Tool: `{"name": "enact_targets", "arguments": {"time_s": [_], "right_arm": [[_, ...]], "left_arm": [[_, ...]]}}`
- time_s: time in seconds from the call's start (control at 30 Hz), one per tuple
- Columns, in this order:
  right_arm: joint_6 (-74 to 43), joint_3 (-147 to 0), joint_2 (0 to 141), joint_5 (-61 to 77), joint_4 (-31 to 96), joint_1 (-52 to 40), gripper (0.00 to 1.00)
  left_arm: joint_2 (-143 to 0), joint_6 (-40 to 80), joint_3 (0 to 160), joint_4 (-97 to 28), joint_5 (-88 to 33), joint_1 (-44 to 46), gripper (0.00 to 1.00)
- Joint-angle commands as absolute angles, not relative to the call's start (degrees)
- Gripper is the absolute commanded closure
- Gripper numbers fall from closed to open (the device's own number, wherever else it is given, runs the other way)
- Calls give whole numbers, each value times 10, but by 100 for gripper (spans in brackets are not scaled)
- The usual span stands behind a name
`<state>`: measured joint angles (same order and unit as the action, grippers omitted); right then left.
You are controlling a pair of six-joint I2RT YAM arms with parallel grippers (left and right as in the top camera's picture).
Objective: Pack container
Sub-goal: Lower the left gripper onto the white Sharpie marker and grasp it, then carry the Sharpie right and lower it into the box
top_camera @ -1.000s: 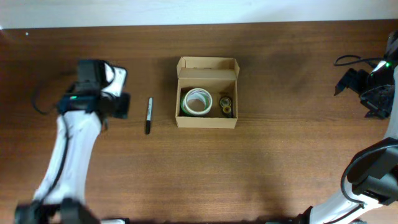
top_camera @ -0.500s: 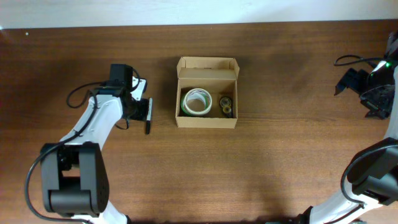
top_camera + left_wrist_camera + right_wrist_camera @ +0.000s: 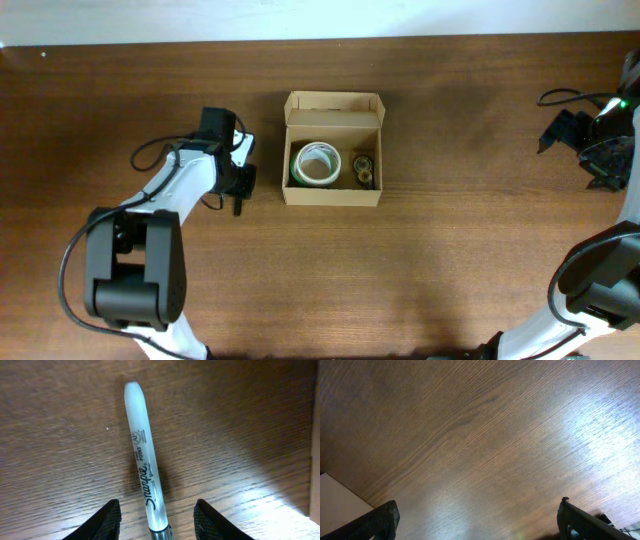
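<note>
Left arm reaches in from the near-left corner, elbow bent, wrist low over the counter. Left pincer hangs open, a finger either side of the marker, neither touching it. The container sits just right of that pincer, mid-counter, lid flap thrown back, a tape roll inside. Right arm is parked at the far right edge, right pincer spread wide above the wood.

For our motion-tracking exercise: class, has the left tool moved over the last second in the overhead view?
Yes. The left tool has travelled right, toward the unmoved cardboard box, and now sits over the marker.
</note>
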<state>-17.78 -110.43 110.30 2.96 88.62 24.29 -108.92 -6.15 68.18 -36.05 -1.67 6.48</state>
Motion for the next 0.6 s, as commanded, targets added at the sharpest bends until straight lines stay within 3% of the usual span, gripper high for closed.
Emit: {"name": "enact_targets", "arguments": {"time_s": [0.0,0.43,0.47,0.57], "right_arm": [[-176,-1102,1094,34,886,244,1],[-176,-1102,1094,34,886,244,1],[-176,-1102,1094,34,886,244,1],[-176,-1102,1094,34,886,244,1]], "left_arm": [[-1098,-54,682,-361,-21,64,53],[-1141,-43,682,-365,-22,64,56],[-1141,-43,682,-365,-22,64,63],[-1141,-43,695,-367,-22,64,96]]}}
